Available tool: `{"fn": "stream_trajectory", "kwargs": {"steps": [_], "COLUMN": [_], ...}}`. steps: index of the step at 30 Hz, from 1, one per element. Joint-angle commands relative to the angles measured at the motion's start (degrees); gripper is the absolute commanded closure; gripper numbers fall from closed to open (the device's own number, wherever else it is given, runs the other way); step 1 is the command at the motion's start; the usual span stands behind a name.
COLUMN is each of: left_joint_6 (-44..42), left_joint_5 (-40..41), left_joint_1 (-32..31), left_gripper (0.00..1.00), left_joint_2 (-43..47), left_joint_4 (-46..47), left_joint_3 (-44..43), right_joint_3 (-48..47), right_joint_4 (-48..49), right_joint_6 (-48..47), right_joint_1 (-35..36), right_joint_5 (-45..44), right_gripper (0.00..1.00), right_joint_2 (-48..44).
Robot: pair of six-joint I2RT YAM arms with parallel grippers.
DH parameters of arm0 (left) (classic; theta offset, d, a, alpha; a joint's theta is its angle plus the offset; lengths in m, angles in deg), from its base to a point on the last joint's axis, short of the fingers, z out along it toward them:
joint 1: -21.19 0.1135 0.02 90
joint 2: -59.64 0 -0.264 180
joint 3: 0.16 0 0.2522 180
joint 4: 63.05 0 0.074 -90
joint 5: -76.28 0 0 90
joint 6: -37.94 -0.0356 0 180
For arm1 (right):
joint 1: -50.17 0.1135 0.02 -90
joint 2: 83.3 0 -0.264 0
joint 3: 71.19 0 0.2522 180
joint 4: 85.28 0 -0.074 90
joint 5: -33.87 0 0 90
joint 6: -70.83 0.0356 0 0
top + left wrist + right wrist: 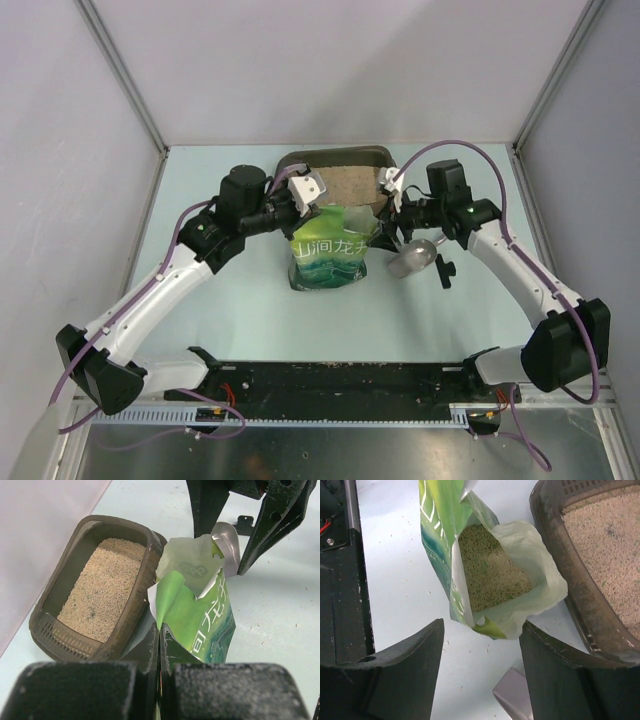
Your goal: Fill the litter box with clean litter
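Beige clean litter (102, 587) covers the floor of the litter box (131, 611), which sits at the far middle of the tabletop (250, 310), its long side just beside a green pouch (200, 625); we see more tan granules inside the pouch's torn-open mouth; the left jaws are pinched tight on the pouch's upper edge; the right jaws stand wide apart over that open mouth, gripping nothing; a silver scoop (412, 258) lies on the tabletop beside the pouch, near the right jaws.
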Motion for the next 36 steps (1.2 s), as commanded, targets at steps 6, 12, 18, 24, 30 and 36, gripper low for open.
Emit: {"fn": "stream_trajectory", "kwargs": {"steps": [6, 12, 18, 24, 30, 36], "left_joint_6": [-0.48, -0.39, -0.31, -0.04, 1.1, 0.4], "left_joint_5": [-0.21, -0.21, -0.47, -0.21, -1.61, 0.58], "left_joint_1": [-0.47, -0.47, -0.38, -0.38, -0.38, 0.67], "left_gripper": [1.0, 1.0, 1.0, 1.0, 0.66, 0.52], "left_joint_2": [2.17, 2.17, 1.91, 1.82, 1.47, -1.77], "left_joint_4": [4.22, 4.22, 4.22, 4.22, 4.13, 4.22], "left_joint_3": [-2.13, -2.04, -2.21, -2.56, -6.86, -16.79], "right_joint_3": [0.55, 0.63, 0.9, 0.9, 0.9, 0.9], "right_joint_4": [8.26, 9.67, 10.81, 11.43, 11.87, 13.01], "right_joint_6": [3.2, 5.84, 6.45, 6.72, 7.25, 7.6], "right_joint_1": [2.32, 2.58, 2.93, 3.38, 3.64, 3.73], "right_joint_5": [-0.24, -0.24, -0.59, -0.33, -0.59, -1.03], "right_gripper": [0.41, 0.47, 0.51, 0.62, 0.67, 0.73], "right_joint_2": [0.27, 1.15, 2.2, 2.73, 3.17, 3.52]}}
